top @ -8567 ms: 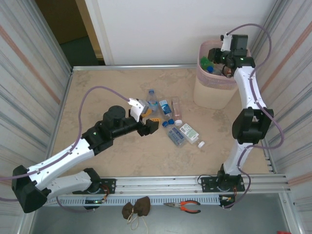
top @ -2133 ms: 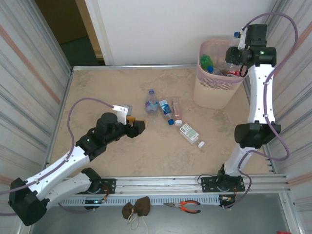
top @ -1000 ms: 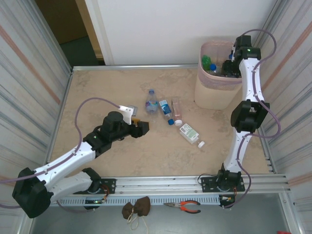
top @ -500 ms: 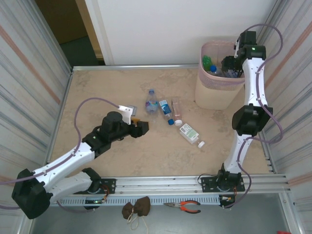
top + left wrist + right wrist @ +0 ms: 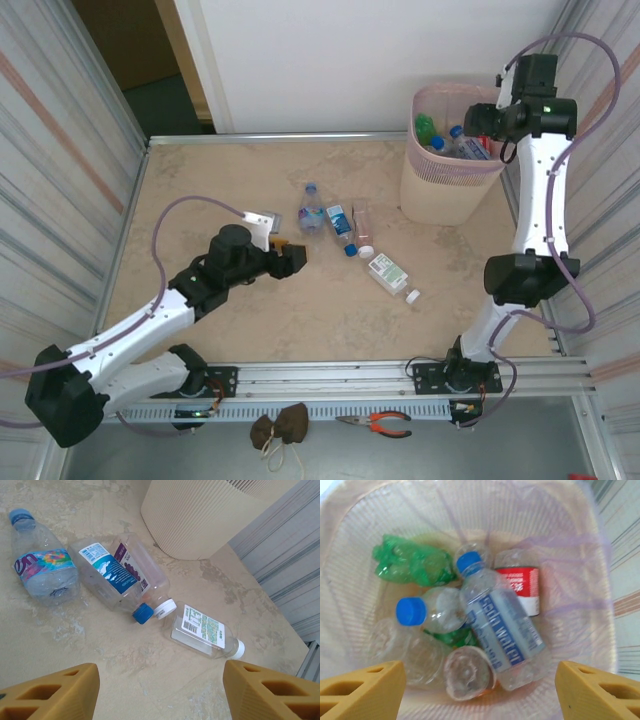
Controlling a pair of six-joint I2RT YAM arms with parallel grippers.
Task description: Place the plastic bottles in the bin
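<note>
Blue-labelled, a water bottle (image 5: 502,630) lies slantwise on top of the heap inside the bin (image 5: 440,195), resting against a red-labelled bottle (image 5: 522,587) and above a crushed green bottle (image 5: 410,562). Half a second ago the right gripper (image 5: 480,690) sits low at the bin's rim; now it is lifted above the bin at the far right, jaws spread wide with nothing between them, so this drop looks finished. The table (image 5: 200,180) now carries four bottles (image 5: 340,222) where it carried five some seconds back. They lie left of the bin, three clustered and one (image 5: 202,630) a little nearer. The left gripper (image 5: 160,692) hovers just near-left of them, jaws partly open and empty, barely moved in the last second. It seems best placed for the next pick.
</note>
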